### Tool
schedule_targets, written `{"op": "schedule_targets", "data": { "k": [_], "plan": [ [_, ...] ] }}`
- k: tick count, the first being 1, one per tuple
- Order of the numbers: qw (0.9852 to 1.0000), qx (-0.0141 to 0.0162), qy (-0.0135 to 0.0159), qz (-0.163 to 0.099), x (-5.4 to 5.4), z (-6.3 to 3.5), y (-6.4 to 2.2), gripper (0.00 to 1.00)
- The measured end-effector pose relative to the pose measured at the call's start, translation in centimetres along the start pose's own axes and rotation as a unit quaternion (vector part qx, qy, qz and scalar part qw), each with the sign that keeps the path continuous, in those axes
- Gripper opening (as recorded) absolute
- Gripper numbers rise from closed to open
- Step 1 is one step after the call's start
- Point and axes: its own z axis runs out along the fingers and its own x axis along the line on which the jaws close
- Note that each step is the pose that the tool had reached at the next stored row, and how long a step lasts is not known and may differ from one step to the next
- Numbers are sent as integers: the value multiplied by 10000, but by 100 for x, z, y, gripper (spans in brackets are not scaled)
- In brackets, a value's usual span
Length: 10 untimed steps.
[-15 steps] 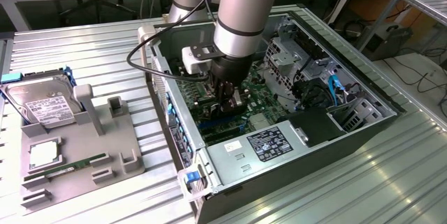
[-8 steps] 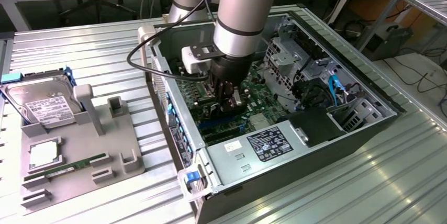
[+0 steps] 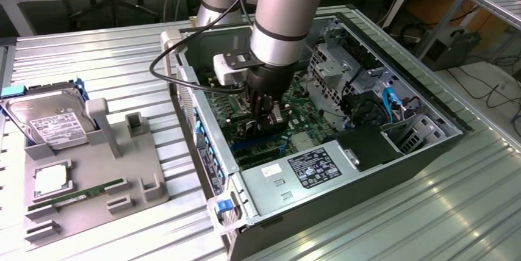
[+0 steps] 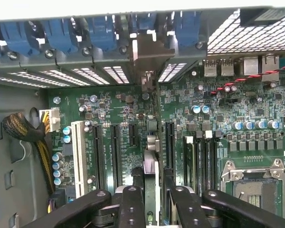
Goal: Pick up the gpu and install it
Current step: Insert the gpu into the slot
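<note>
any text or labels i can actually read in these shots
None can be read.
Hard drive white label: print too small.
Power supply black sticker: print blurred.
RAM stick label: too small.
Motherboard white silkscreen: too fine to read.

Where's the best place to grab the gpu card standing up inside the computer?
Pinch the gpu by its upper edge, coming straight down, one finger on each flat face. It is thin and stands on edge, with its lower edge facing the motherboard. The gripper holds it that way.
</note>
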Motion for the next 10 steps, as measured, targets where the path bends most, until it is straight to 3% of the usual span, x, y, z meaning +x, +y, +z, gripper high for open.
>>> {"op": "schedule_targets", "data": {
  "k": [10],
  "plan": [
    [10000,0,28,1,15,1,-1,26]
  ]
}}
